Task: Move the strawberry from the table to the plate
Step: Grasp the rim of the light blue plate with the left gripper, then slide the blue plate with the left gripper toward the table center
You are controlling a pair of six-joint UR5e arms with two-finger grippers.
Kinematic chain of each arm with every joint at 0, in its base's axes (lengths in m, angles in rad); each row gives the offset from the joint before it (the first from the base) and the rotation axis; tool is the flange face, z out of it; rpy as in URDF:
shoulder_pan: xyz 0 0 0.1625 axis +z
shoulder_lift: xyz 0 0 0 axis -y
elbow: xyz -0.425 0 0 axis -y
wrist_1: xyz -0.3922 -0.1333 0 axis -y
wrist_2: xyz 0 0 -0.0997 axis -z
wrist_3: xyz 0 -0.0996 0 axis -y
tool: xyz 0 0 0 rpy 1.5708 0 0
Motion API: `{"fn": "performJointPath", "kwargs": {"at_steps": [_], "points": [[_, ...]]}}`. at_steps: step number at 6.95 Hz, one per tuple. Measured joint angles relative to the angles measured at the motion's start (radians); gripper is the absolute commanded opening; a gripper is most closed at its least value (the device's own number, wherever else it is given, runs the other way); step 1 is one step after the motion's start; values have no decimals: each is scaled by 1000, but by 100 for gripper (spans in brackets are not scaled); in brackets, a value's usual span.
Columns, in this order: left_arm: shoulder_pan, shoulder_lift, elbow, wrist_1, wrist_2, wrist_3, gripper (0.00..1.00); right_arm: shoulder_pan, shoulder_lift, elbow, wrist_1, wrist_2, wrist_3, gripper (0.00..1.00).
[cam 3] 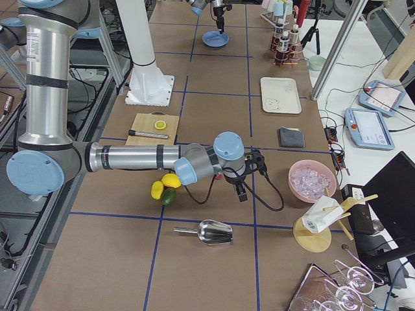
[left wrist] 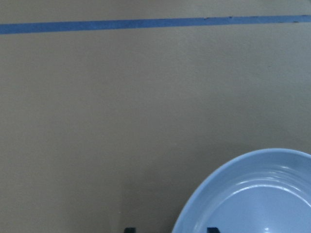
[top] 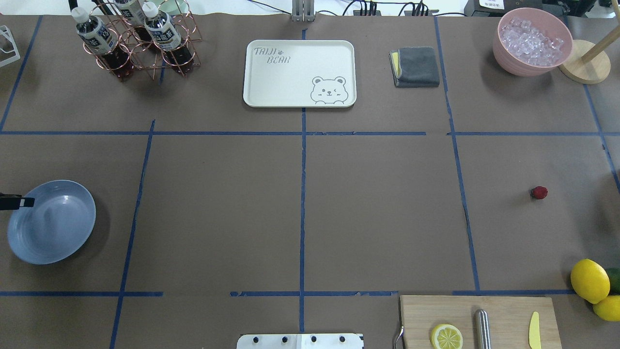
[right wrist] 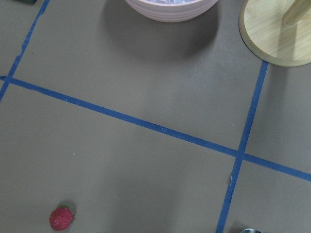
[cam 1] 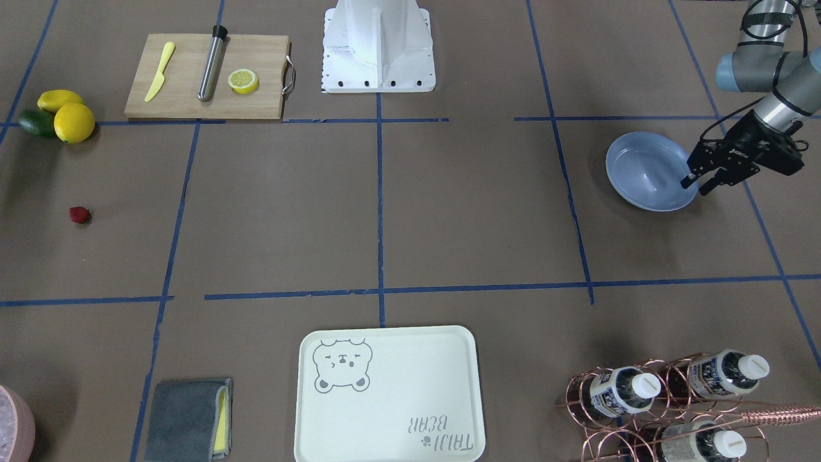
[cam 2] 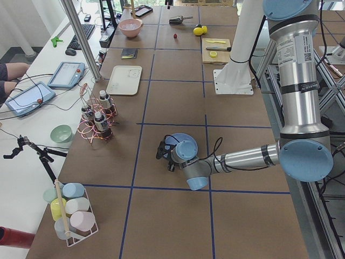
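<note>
The strawberry (cam 1: 79,215) (top: 538,193) lies alone on the table (top: 378,208), far from the plate; the right wrist view has the strawberry (right wrist: 61,218) at its lower left. The light blue plate (cam 1: 644,168) (top: 51,222) rests empty at the opposite end. My left gripper (cam 1: 698,184) is open, its fingers straddling the plate's rim (left wrist: 252,194), one tip inside and one outside. My right gripper (cam 3: 241,192) shows only in the exterior right view, hovering near the lemons; it is open.
A cutting board (top: 477,320) holds a lemon half, a steel cylinder and a yellow knife. Lemons (top: 589,280) sit beside it. Cream bear tray (top: 299,72), grey cloth (top: 415,67), bottle rack (top: 135,41), pink ice bowl (top: 532,41) and wooden stand (top: 583,68) line the far edge.
</note>
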Motion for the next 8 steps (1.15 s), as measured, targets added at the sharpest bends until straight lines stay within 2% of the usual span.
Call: {"fn": "performJointPath", "kwargs": {"at_steps": [3,5,6,8], "points": [[20,1,0,-5,-1,3,0,0,-1,0,0,0,1,100],[24,0,-36,2,-6,-1,0,0,-4,0,0,0,2,100],[23,-2,-92,36,-20,-4,0,0,-6,1,1,1,2,100],[26,-53,-253,213,-28,-87,0,0,-13,1,3,3,3,100]]}}
